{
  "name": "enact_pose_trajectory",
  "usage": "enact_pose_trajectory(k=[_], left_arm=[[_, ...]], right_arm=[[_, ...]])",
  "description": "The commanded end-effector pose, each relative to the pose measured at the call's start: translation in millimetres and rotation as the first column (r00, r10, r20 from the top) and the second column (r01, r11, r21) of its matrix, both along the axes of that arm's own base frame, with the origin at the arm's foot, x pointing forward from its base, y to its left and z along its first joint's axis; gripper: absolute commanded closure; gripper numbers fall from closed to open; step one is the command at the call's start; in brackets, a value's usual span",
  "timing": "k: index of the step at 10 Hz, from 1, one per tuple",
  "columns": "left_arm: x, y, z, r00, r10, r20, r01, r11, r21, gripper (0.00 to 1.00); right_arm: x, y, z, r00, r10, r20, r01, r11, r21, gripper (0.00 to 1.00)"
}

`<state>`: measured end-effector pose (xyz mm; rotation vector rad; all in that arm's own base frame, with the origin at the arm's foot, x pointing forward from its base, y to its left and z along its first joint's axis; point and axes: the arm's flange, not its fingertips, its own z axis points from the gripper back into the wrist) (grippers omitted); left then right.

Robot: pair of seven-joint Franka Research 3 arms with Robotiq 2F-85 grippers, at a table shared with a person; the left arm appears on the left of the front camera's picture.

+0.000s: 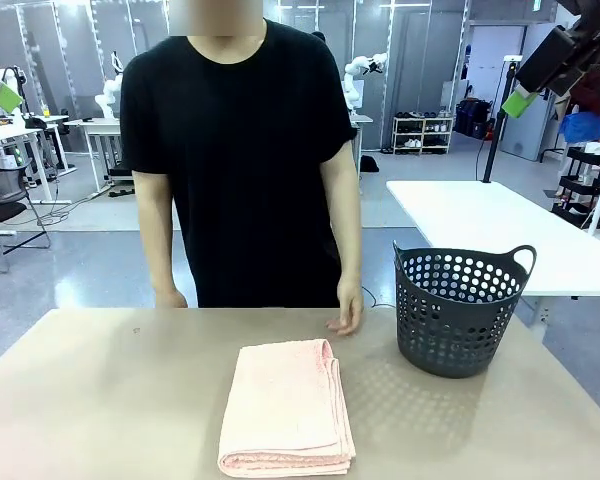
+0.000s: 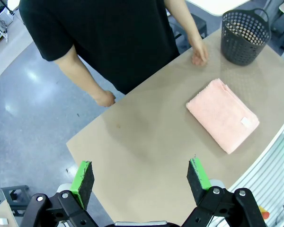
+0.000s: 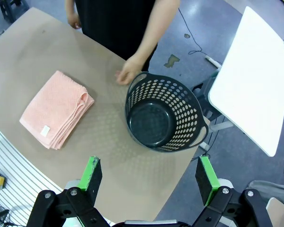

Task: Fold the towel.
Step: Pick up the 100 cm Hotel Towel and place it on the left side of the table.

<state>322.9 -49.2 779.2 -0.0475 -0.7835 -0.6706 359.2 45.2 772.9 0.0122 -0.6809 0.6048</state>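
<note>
Light salmon-pink terry towel (image 1: 286,408), folded rectangle on tan worktop (image 1: 100,400) beside dark perforated basket (image 1: 458,310); folding judged complete; left claw (image 2: 140,178) and right claw (image 3: 150,178) released, raised clear, next move likely none.

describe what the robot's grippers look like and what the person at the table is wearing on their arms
Both the left gripper and the right gripper have black linkage bodies with silver bolts and two fingers faced with bright green pads. The person wears a black short-sleeved T-shirt.
</note>
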Motion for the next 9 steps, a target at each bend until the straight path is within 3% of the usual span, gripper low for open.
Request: enact_pose_trajectory(k=[1,9], left_arm=[[-1.3,0.8,2.2,1.0,0.005,0.005,-0.005,1.0,-0.001,0.0],[-1.3,0.8,2.2,1.0,0.005,0.005,-0.005,1.0,-0.001,0.0]], right_arm=[[0.4,-0.4,-1.5,1.0,-0.002,-0.001,0.002,1.0,-0.002,0.0],[0.4,-0.4,-1.5,1.0,-0.002,-0.001,0.002,1.0,-0.002,0.0]])
